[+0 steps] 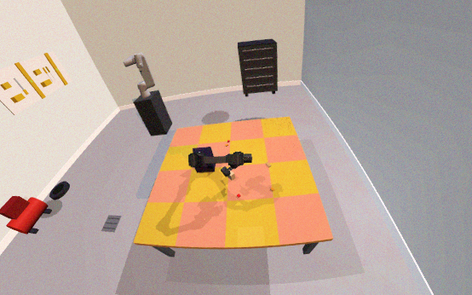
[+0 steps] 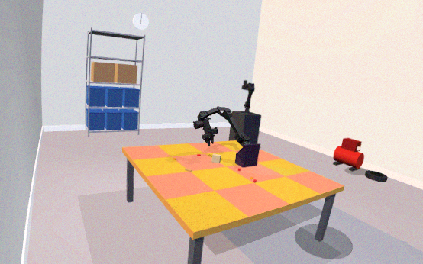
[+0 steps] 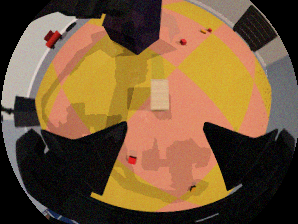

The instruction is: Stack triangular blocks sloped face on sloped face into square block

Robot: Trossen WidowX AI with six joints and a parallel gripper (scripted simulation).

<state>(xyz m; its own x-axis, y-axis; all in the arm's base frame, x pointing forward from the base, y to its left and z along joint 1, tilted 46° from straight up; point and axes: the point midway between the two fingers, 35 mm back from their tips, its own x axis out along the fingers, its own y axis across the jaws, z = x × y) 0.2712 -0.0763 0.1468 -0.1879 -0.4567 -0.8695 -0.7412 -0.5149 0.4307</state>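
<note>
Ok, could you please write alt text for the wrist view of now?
A pale square block rests on a yellow-and-pink checkered table, beyond the open black gripper's spread fingers. Small red pieces lie around it.

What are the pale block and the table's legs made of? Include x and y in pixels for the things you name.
The pale block (image 2: pixel 216 158) (image 3: pixel 160 95) looks like plain wood, maybe plastic: it's cream-coloured and not shiny. The table's legs (image 2: pixel 130 181) (image 1: pixel 309 248) look like painted metal, because they're smooth, straight and dark grey, though I can't be sure.
</note>
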